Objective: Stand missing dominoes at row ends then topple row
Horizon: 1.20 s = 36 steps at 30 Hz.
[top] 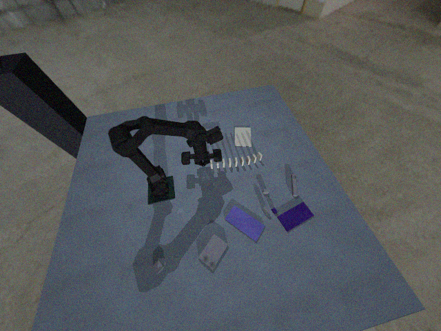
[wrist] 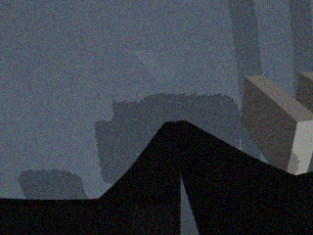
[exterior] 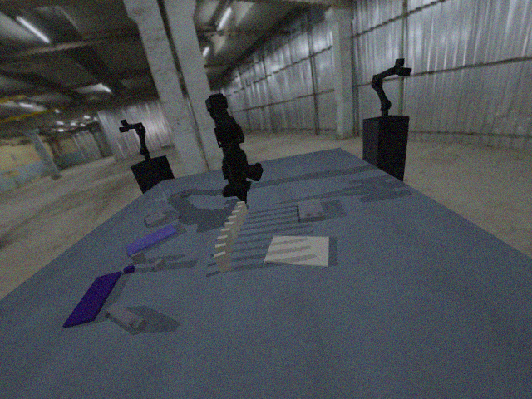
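Observation:
Several thin cream dominoes stand upright in a slightly curved row (top: 236, 162) (exterior: 229, 233). The end domino nearest the arm (top: 211, 164) (wrist: 269, 119) stands at the right of the wrist view, with part of another domino (wrist: 306, 90) behind it. My gripper (top: 202, 164) (wrist: 174, 132) is shut with nothing between its fingertips. It points down just beyond that end of the row, close beside the end domino. A small gap shows between gripper and domino in the wrist view; whether they touch lower down is hidden. No domino in the row is seen lying down.
A white square tile (top: 242, 136) (exterior: 299, 250) lies beside the row, and a grey block (exterior: 310, 209) is near it. On the other side are a light purple slab (top: 244, 223) (exterior: 150, 239), a dark purple slab (top: 295, 216) (exterior: 93, 298), a pinkish box (top: 213, 251) and a narrow grey block (top: 294, 185).

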Each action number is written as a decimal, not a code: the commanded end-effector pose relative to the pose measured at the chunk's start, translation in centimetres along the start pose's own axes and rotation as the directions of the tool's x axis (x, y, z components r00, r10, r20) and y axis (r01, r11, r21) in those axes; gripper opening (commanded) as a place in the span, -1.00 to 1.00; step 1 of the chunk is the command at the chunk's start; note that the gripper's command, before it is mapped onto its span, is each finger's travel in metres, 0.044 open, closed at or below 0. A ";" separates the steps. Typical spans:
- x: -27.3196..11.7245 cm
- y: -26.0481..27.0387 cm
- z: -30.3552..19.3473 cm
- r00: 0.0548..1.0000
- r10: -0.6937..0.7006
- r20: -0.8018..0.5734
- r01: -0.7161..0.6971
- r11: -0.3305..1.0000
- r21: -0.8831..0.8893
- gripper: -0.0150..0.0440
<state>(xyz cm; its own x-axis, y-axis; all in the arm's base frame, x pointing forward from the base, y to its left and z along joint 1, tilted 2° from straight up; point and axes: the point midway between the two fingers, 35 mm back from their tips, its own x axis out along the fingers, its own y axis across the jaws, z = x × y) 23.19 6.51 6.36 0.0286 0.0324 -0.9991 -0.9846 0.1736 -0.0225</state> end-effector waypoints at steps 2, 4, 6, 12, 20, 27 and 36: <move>0.6 -0.2 0.0 1.000 -0.003 0.004 0.003 1.000 -0.001 -0.49; 0.6 -0.5 0.1 1.000 -0.003 0.004 0.003 1.000 -0.001 -0.49; 0.5 -0.9 0.1 1.000 -0.004 0.004 0.004 1.000 -0.001 -0.49; 0.5 -1.8 0.1 1.000 -0.004 0.004 0.004 1.000 -0.001 -0.49; 0.4 -3.1 0.2 1.000 -0.005 0.004 0.005 1.000 -0.001 -0.49; 0.3 -3.5 0.1 1.000 -0.006 0.000 0.006 1.000 0.002 -0.49; -5.5 -5.8 0.1 1.000 -0.007 0.004 0.007 1.000 -0.002 -0.49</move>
<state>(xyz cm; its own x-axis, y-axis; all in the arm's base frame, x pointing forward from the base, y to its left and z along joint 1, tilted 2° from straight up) 28.44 5.60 10.88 0.0452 0.0320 -0.9985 -0.9833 0.1777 -0.0388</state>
